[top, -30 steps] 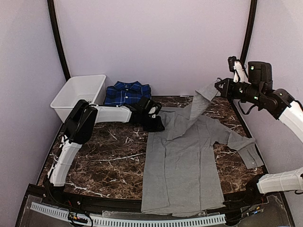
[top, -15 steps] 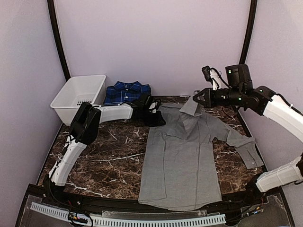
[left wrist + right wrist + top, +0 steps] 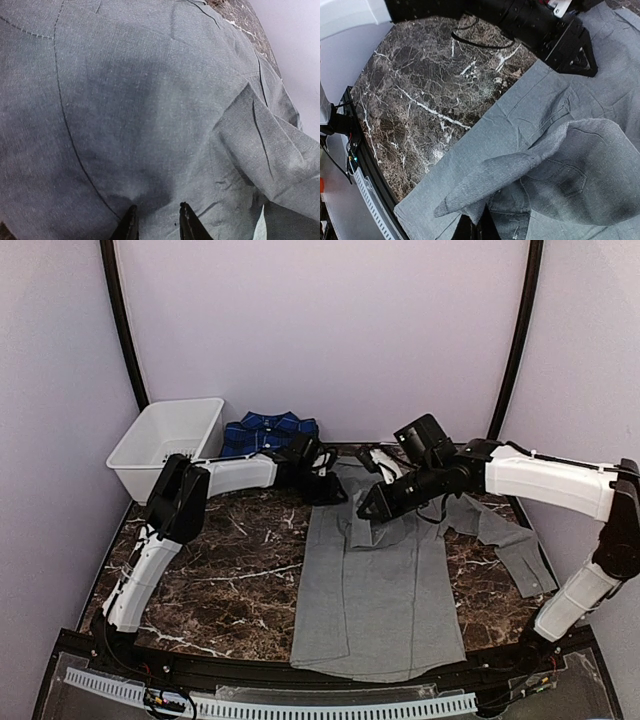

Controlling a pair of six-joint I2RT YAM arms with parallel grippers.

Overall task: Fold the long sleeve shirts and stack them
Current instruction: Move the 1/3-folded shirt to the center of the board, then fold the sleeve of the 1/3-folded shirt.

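A plain light grey long sleeve shirt point(image 3: 380, 580) lies flat down the middle of the marble table point(image 3: 220, 580). My right gripper point(image 3: 368, 510) hangs low over its upper chest, shut on the cuff end of one sleeve point(image 3: 520, 160), which drapes across the body. The gripper itself point(image 3: 480, 227) is plainly visible above that cloth. My left gripper point(image 3: 325, 490) rests at the shirt's far left shoulder. In the left wrist view its jaws point(image 3: 157, 206) stand a little apart over the grey cloth point(image 3: 150, 100). A folded dark blue plaid shirt point(image 3: 268, 430) sits at the back.
A white plastic basket point(image 3: 165, 440) stands at the back left beside the plaid shirt. The grey shirt's other sleeve point(image 3: 510, 550) trails out to the right near the table edge. Bare marble shows left of the shirt.
My right gripper has carried the sleeve from high at the far right down and leftward over the shirt's chest. The left jaws have parted slightly.
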